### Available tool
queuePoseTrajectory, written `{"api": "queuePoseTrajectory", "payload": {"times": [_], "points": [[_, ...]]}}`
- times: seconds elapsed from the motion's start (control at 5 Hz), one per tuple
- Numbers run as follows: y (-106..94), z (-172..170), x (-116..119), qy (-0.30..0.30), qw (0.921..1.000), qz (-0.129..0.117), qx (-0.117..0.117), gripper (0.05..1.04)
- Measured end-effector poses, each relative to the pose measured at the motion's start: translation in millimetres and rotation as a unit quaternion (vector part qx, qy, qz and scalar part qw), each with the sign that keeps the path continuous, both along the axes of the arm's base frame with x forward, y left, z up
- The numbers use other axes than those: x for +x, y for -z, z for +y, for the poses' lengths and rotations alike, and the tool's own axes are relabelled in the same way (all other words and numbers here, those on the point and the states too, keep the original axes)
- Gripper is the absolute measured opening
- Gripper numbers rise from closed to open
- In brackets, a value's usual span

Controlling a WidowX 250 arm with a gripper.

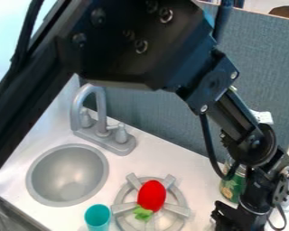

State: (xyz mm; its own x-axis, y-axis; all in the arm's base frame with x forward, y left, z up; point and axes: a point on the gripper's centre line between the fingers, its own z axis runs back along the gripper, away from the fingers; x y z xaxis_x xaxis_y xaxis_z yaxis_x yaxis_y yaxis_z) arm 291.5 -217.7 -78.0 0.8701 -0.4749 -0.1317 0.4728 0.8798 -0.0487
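The arm (126, 43) enters from the upper left, crosses the top of the view and bends down at the right. Its gripper (232, 218) is low at the lower right, right of the burner (182, 211). Whether the claw is spread, pressed together or pinching something cannot be told. Nearest to it is a jar (230, 189) with green on its side, on the counter (198, 180) and partly hidden by the arm; contact between them cannot be confirmed. A red toy strawberry (151, 196) lies on the burner, its green leaves toward the lower edge of the view. A teal cup (97, 218) stands upright just left of the burner. The round sink (68, 176) is farther left, with a grey faucet (101, 108) behind it. A grey partition (165, 117) backs the counter.
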Motion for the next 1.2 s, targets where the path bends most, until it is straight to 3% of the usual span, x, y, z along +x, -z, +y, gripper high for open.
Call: {"api": "queuePoseTrajectory", "payload": {"times": [0.4, 0.6, 0.8, 1.0, 1.2], "points": [[8.8, -13.7, 12.0, -0.001, 0.9999, -0.011, 0.002, 0.654], [9.8, -14.4, 14.7, -0.005, 0.9999, -0.008, 0.009, 0.731], [11.4, -16.1, 10.6, -0.016, 0.9998, -0.011, 0.01, 0.966], [0.8, -5.9, -1.1, -0.03, 0.9992, -0.025, 0.006, 0.996], [-42.1, -0.4, -3.6, -0.047, 0.9962, -0.069, -0.023, 0.996]]}}
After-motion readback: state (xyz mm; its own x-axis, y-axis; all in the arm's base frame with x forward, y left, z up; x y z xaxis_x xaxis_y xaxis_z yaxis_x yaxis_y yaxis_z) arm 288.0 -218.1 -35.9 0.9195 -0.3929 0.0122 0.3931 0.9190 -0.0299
